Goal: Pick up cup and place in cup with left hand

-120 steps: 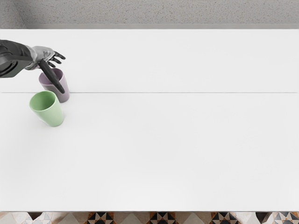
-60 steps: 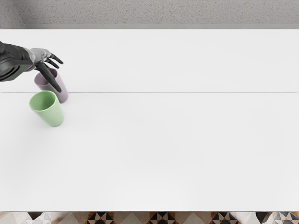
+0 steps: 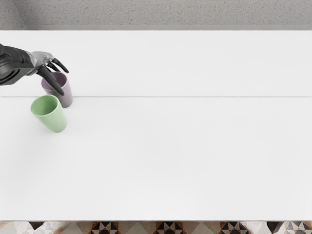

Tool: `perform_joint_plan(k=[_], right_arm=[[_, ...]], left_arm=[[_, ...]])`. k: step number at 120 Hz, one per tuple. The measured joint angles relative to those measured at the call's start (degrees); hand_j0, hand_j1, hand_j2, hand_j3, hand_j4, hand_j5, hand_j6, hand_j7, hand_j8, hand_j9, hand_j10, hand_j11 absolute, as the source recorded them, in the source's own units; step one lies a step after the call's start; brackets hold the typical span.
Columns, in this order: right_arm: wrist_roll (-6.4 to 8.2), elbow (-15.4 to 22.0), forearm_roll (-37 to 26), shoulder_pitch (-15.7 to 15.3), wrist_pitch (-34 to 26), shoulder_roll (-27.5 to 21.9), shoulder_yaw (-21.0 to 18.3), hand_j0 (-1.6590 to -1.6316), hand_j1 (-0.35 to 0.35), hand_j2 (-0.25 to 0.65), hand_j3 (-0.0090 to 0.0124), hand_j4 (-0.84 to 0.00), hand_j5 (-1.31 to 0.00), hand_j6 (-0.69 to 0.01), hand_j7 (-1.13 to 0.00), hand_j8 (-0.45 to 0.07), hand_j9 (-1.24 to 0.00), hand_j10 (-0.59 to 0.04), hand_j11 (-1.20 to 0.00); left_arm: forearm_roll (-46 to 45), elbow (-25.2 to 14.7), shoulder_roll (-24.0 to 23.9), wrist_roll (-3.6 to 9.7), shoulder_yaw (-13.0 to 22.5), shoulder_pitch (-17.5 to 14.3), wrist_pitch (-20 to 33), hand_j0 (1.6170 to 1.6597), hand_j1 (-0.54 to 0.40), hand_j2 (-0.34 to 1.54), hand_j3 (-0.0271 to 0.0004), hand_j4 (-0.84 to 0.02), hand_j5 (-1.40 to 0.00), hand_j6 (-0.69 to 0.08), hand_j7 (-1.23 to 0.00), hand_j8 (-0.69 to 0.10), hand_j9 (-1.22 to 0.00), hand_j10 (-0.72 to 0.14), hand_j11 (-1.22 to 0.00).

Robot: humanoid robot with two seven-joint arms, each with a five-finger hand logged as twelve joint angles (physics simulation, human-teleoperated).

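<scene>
A white desk (image 3: 170,156) filled most of the view, seen from above at a slant, with a thin dark seam running across it from side to side. Near its left edge were two cups, one purple (image 3: 66,96) and one green (image 3: 51,117), both with their mouths facing up. The green cup was closer to the bottom of the view and overlapped the lower left part of the purple one; whether the two touched could not be told. A dark arm (image 3: 11,64) came in from the left, ending in the gray and black left hand (image 3: 43,62). The hand was wide, at the purple cup's mouth: its long black thumb (image 3: 50,80) slanted down across the opening, while the other digits reached over the far side of the rim. Contact with the cup could not be made out. Speckled gray surface (image 3: 165,14) lay beyond the desk, and patterned floor tiles (image 3: 169,227) showed along the bottom.
</scene>
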Motion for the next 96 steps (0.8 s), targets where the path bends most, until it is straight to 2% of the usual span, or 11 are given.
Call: perform_joint_plan(k=[30,74,84,87,88,96], right_arm=[[0.0,0.0,0.0,0.0,0.0,0.0,0.0,-1.6581,-0.349,0.0,0.0,0.0,0.0,0.0,0.0,0.0,0.0,0.0,0.0],[0.0,0.0,0.0,0.0,0.0,0.0,0.0,-1.6581,-0.349,0.0,0.0,0.0,0.0,0.0,0.0,0.0,0.0,0.0,0.0],[0.0,0.0,0.0,0.0,0.0,0.0,0.0,-1.6581,-0.349,0.0,0.0,0.0,0.0,0.0,0.0,0.0,0.0,0.0,0.0],[0.0,0.1,0.0,0.0,0.0,0.0,0.0,-1.6581,-0.349,0.0,0.0,0.0,0.0,0.0,0.0,0.0,0.0,0.0,0.0],[0.0,0.1,0.0,0.0,0.0,0.0,0.0,-1.6581,-0.349,0.0,0.0,0.0,0.0,0.0,0.0,0.0,0.0,0.0,0.0],[0.0,0.1,0.0,0.0,0.0,0.0,0.0,-1.6581,-0.349,0.0,0.0,0.0,0.0,0.0,0.0,0.0,0.0,0.0,0.0]], left_arm=[[-0.2,-0.1,0.4,0.02,-0.1,-0.4,-0.7,1.6531,-0.083,0.1,0.0,-0.501,-0.71,-0.37,-0.71,-0.259,-0.71,-0.31,-0.7],[-1.0,-0.1,0.6,0.04,-1.0,-3.8,-3.2,1.6509,-0.075,0.05,0.0,-0.53,-0.79,-0.322,-0.79,-0.216,-0.76,-0.279,-0.76],[-1.4,-0.1,1.1,0.04,-1.2,-3.9,-4.5,1.6512,-0.088,0.09,0.0,-0.531,-0.8,-0.318,-0.8,-0.204,-0.78,-0.273,-0.76],[-1.5,-0.2,1.1,0.04,-1.3,-4.0,-4.8,1.6513,-0.091,0.1,0.0,-0.531,-0.8,-0.319,-0.81,-0.205,-0.78,-0.276,-0.76],[-1.5,-0.2,1.1,0.04,-1.3,-4.3,-4.9,1.6515,-0.092,0.12,0.0,-0.536,-0.79,-0.326,-0.79,-0.242,-0.78,-0.278,-0.76],[-1.7,-0.4,1.6,0.03,-1.4,-5.5,-6.0,1.6511,-0.086,0.09,0.0,-0.535,-0.8,-0.327,-0.79,-0.254,-0.79,-0.276,-0.77]])
